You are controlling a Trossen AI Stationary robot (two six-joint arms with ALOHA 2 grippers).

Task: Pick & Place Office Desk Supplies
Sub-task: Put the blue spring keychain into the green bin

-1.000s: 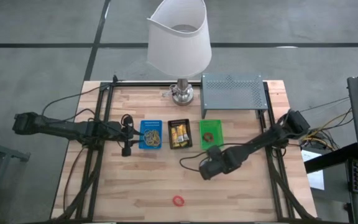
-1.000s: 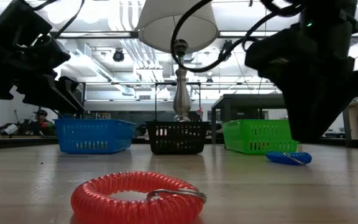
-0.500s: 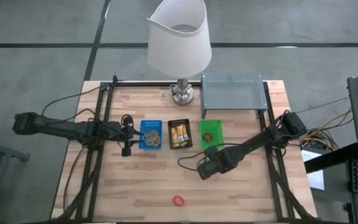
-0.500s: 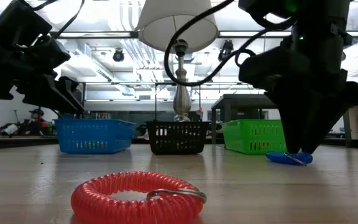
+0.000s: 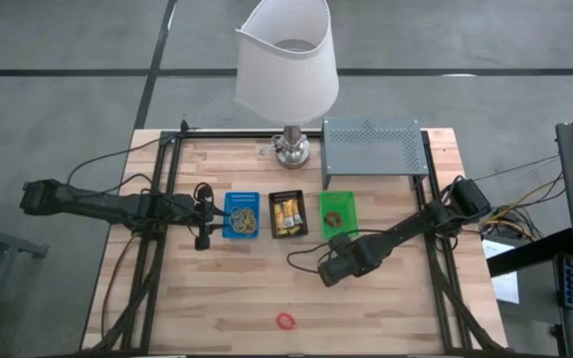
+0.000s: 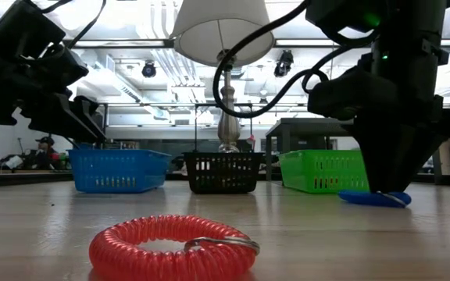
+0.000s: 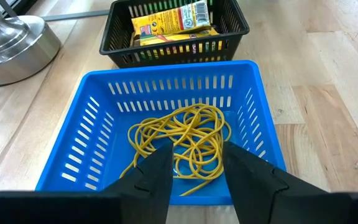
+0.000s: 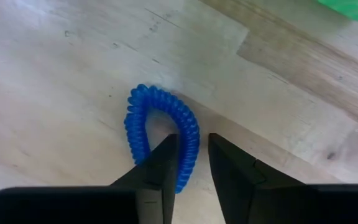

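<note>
A blue coiled ring [image 8: 137, 124] lies on the wooden table in front of the green tray [image 5: 337, 212]. My right gripper [image 8: 191, 146] points straight down at it and is closing on one side of it; the low view shows the blue ring [image 6: 373, 198] under that gripper [image 6: 385, 186]. A red coiled ring [image 5: 285, 320] lies flat near the table's near edge. My left gripper [image 7: 194, 171] hangs open over the blue tray [image 7: 179, 68], which holds tan rubber bands [image 7: 185, 140]. Yellow packets [image 7: 173, 22] lie in the black tray [image 5: 287, 214]. My right gripper has one side of the blue ring's coil [image 8: 190, 138] between its two fingers, with one finger [image 8: 166, 155] inside the ring and the other outside. The fingers come from above, pointing down. The ring lies on the table, squeezed into a long oval.
A lamp [image 5: 288, 60] with a metal base stands at the far edge, and a grey perforated shelf [image 5: 371, 149] is beside it. The three trays sit in a row mid-table. Bare wood lies between the trays and the red ring.
My right gripper has come down onto the blue ring and is closing on its side. The ring has slid a little toward the table's right edge, staying on the wood.
</note>
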